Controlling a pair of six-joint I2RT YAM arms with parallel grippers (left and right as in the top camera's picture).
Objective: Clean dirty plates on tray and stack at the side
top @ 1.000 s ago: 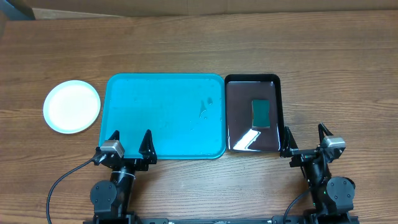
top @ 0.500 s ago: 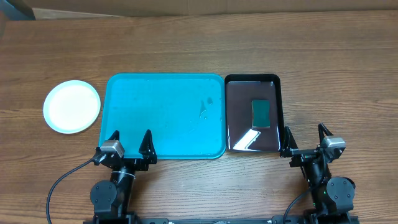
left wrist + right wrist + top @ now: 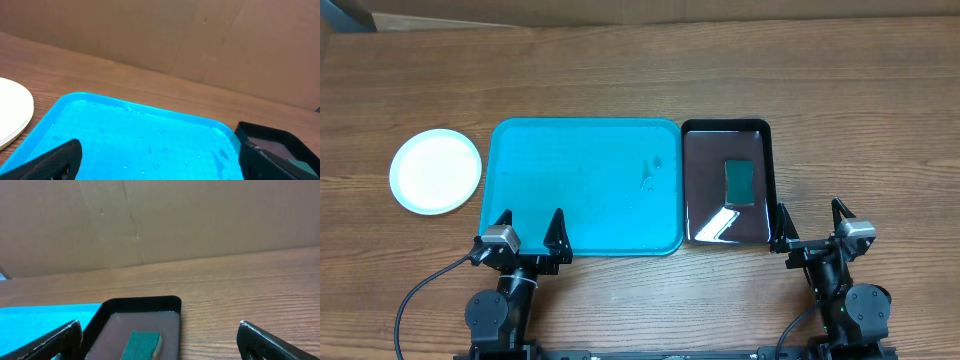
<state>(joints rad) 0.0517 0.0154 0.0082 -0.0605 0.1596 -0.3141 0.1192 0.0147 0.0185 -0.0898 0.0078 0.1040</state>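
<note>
**Tray bare, plates piled aside**

Overhead: the plates (image 3: 435, 171) lie in one pile on the table (image 3: 620, 70), ahead and well left of the left jaws. The tray (image 3: 585, 187) lies just ahead, bare. Both jaws stand apart, empty.

Left wrist: only the pile's rim shows, far left.

Right wrist: the sponge (image 3: 141, 344) lies ahead.

Judgement: the task looks complete, so park both arms clear of the pile.

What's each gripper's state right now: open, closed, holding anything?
Left gripper: open, holding nothing.
Right gripper: open, holding nothing.
</note>
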